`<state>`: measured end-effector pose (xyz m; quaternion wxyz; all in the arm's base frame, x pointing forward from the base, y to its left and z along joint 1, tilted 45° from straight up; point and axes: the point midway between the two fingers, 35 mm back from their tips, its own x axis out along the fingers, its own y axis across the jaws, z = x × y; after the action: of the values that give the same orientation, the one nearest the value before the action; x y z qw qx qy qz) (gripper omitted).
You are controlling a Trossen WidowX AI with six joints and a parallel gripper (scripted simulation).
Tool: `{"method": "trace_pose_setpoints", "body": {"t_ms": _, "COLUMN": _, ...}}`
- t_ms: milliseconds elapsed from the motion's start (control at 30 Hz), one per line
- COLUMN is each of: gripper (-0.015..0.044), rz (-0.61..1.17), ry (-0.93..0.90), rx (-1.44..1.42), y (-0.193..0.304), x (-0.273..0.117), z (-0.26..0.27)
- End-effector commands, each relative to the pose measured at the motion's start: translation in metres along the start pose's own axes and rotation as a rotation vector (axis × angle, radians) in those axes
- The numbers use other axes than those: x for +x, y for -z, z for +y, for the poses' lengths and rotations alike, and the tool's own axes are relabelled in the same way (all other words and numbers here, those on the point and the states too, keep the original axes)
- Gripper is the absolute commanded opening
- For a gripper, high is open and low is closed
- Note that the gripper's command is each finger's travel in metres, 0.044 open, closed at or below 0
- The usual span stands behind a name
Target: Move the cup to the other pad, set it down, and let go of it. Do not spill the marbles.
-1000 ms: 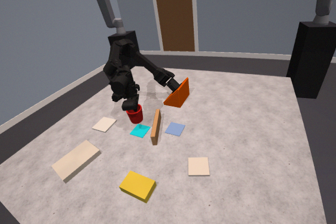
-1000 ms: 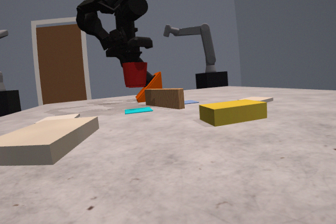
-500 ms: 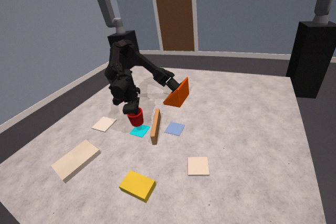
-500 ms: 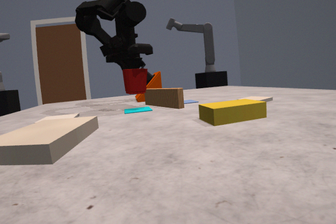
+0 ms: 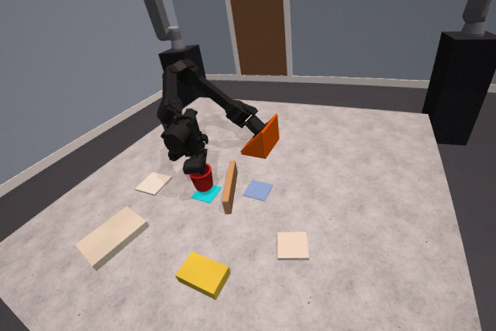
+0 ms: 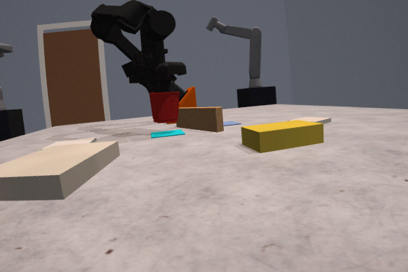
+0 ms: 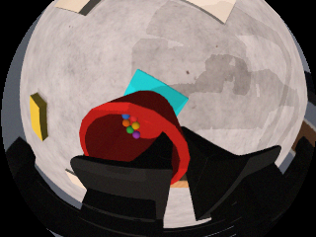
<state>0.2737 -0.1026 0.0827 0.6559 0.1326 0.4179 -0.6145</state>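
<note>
The hand (image 5: 197, 163) is clamped on the rim of the red cup (image 5: 202, 179), coming down onto it from above, one finger inside the wall and one outside, as the wrist view shows. The cup sits left of centre in the top view, over the far edge of the cyan pad (image 5: 206, 194). In the exterior view its base appears near the table (image 6: 230, 196), but whether it touches the pad or hangs just above it cannot be told.

The marbles (image 7: 130, 124) lie in a small cluster on the cup's floor, and none are visible on the table, so nothing seems to have spilled.

Judging by the layout, the carry is nearly over: the cup is at the cyan pad, with the upright wooden block (image 5: 229, 186) just right of it and the blue pad (image 5: 257, 190) beyond that. What seems left is to settle the cup squarely on the pad, since it looks offset toward the pad's far side, then spread the fingers and lift away.

The cup's long axis runs close to vertical, mouth pointing up toward the hand, wider at the rim than at the base. Any lean is slight.
</note>
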Motion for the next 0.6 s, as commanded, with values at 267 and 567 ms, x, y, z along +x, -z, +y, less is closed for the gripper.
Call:
{"method": "trace_pose_setpoints", "body": {"t_ms": 267, "gripper": 0.0000, "rz": -0.003, "ry": 0.007, "rx": -0.005, "y": 0.000, "x": 0.017, "z": -0.003}}
{"method": "trace_pose_setpoints", "body": {"t_ms": 567, "gripper": 0.0000, "rz": -0.004, "ry": 0.007, "rx": -0.005, "y": 0.000, "x": 0.026, "z": -0.004}}
